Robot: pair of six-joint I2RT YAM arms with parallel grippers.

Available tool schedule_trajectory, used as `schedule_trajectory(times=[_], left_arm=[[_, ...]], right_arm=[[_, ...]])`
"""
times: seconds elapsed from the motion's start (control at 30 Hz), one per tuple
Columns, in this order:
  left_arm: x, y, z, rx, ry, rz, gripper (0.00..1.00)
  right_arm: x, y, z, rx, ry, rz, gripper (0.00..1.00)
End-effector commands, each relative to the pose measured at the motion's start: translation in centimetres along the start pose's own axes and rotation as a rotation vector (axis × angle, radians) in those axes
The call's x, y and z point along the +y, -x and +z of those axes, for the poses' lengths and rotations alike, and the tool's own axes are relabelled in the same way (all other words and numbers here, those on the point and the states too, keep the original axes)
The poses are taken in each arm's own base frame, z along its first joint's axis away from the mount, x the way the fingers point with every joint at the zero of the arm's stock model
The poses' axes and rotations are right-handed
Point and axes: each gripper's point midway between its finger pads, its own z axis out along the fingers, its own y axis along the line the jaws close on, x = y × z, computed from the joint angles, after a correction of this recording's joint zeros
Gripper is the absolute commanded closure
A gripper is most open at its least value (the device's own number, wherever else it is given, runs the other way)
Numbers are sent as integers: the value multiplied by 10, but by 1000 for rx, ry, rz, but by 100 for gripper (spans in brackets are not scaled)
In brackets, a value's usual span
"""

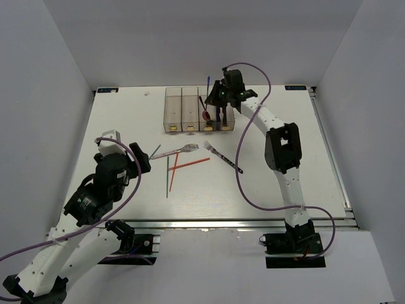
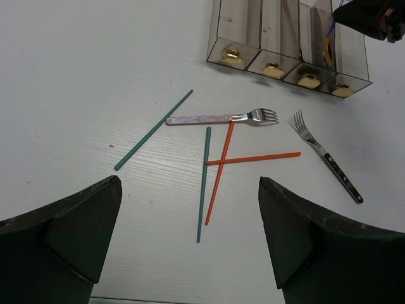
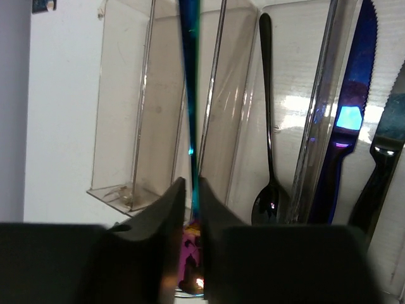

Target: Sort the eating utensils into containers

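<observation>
The containers point(image 1: 173, 107) are a row of clear bins at the back of the table. My right gripper point(image 1: 217, 95) hangs over the row's right half. In the right wrist view its jaws point(image 3: 192, 190) are shut close on the thin handle of an upright iridescent blue spoon point(image 3: 188, 76). A black spoon point(image 3: 267, 126) and two dark blue knives point(image 3: 351, 114) lie in the bins beside it. A pale-handled fork point(image 2: 215, 118), a dark-handled fork point(image 2: 326, 155), two red chopsticks point(image 2: 253, 158) and two teal chopsticks point(image 2: 204, 183) lie on the table. My left gripper point(image 2: 190, 209) hovers open just short of them.
The two left bins point(image 2: 240, 31) hold no utensils. White walls close in the table point(image 1: 285, 145) on three sides. A purple cable point(image 1: 243, 183) loops along the right arm.
</observation>
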Motion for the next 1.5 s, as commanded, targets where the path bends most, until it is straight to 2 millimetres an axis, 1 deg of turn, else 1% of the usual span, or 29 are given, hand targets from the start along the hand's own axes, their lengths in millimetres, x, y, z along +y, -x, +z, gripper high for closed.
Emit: schedule_trajectory(times=[0.0,0.07,0.1,0.13,0.17,0.23,0.27,0.33,0.37,0.4,0.43,0.47,0.5,0.53,0.57,0.63,0.67,0.73,0.77,0.8,0.83,0.87,0.9,0.93,1.07,1.17,1.23,1.4,1.47], left_arm=[[4,-1,1,-6,19,0,2],[3,-2,2,-4,16,0,2],[3,-2,2,-3,17,1,2],[3,-2,2,-3,17,1,2],[4,-2,2,-2,18,1,2],[4,-2,1,-4,16,0,2],[4,-2,2,-3,17,1,2],[4,-2,1,-4,17,0,2],[4,-1,1,-7,18,-3,2],[4,-1,1,-7,20,0,2],[4,-1,1,-7,20,-2,2],[4,-1,2,-5,21,0,2],[4,-2,2,-4,23,-1,2],[5,-2,2,-4,25,0,2],[5,-2,2,-3,28,0,2],[5,-2,2,-3,28,0,2],[5,-2,3,-3,28,0,2],[4,-3,4,2,28,6,2],[4,-3,4,3,29,5,2],[4,-3,4,5,33,6,2],[5,-4,5,7,36,9,2],[5,-4,5,8,38,8,2],[6,-4,5,7,41,7,2],[6,-3,4,4,41,4,2],[6,-4,5,8,44,7,2],[5,-6,7,16,49,13,2],[6,-7,7,19,51,14,2],[5,-6,7,16,49,12,2],[5,-6,7,18,48,14,2]], right_arm=[[7,11,2,-44,13,-30,77],[9,14,0,-49,17,-40,63],[11,15,-2,-51,18,-43,37],[12,18,-3,-59,15,-45,15],[17,23,-10,-72,17,-57,11],[23,34,-17,-95,21,-71,11],[30,43,-26,-114,28,-87,11],[42,51,-39,-126,42,-106,11],[53,62,-56,-153,57,-133,11],[58,66,-65,-164,63,-157,11],[62,68,-74,-172,68,-190,11],[58,58,-77,-148,57,-237,11],[72,59,-97,-163,65,-369,11],[65,46,-103,-126,26,-420,11],[54,23,-113,-73,-13,-465,11],[34,-16,-122,9,-114,-598,11],[7,-49,-131,83,-178,-629,11],[-5,-86,-139,163,-172,-703,16],[-18,-111,-149,220,-168,-705,20],[-22,-121,-154,241,-167,-706,29],[-23,-131,-158,258,-152,-704,33],[-22,-132,-164,242,-143,-715,36],[-29,-152,-165,289,-123,-709,41],[-30,-160,-166,304,-107,-705,42],[-53,-185,-158,392,-158,-721,53],[-67,-191,-150,423,-204,-737,55],[-69,-195,-145,439,-197,-733,57],[-86,-220,-137,532,-212,-715,58],[-91,-224,-135,550,-218,-709,58]])
